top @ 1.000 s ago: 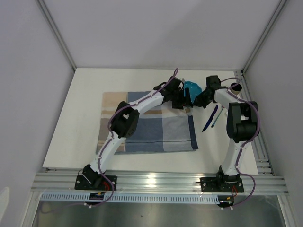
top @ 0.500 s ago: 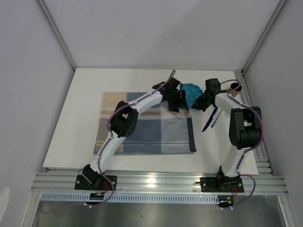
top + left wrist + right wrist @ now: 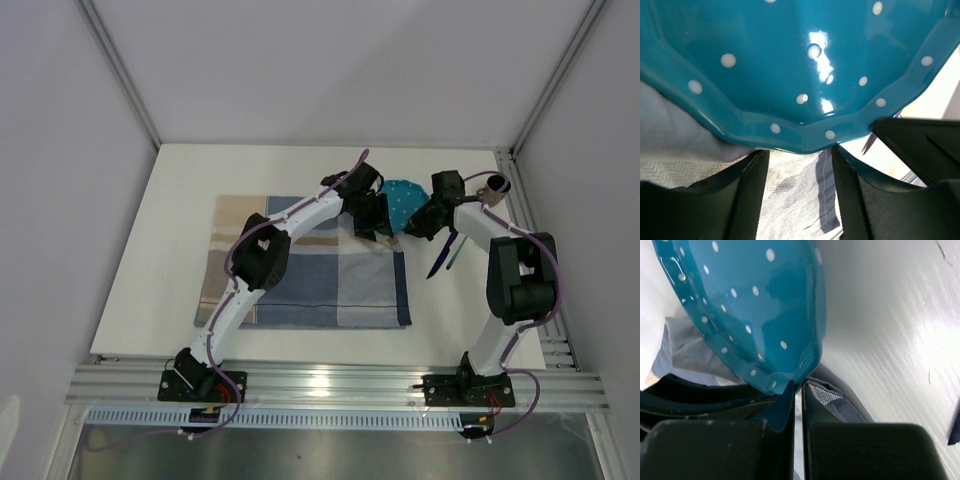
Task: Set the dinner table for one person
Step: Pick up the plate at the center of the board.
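Observation:
A teal plate with white dots (image 3: 404, 196) is tilted over the far right corner of the checked placemat (image 3: 310, 265) on the white dinner table (image 3: 180, 220). My right gripper (image 3: 418, 222) is shut on the plate's rim (image 3: 790, 375), its fingertips (image 3: 785, 400) pinching the edge. My left gripper (image 3: 383, 228) is at the plate's near-left edge. Its jaws stand apart in the left wrist view (image 3: 800, 155), with the plate (image 3: 805, 65) just beyond the fingers (image 3: 752, 195) and only placemat (image 3: 790, 190) showing between them.
Dark blue cutlery (image 3: 442, 252) lies on the bare table right of the placemat. A small brown cup (image 3: 497, 185) stands at the far right by the rail. White walls enclose the table on three sides.
The plate and both grippers have shifted a little toward the near side, over the placemat's corner. The left jaws have narrowed. The placemat's right edge has slid slightly left.

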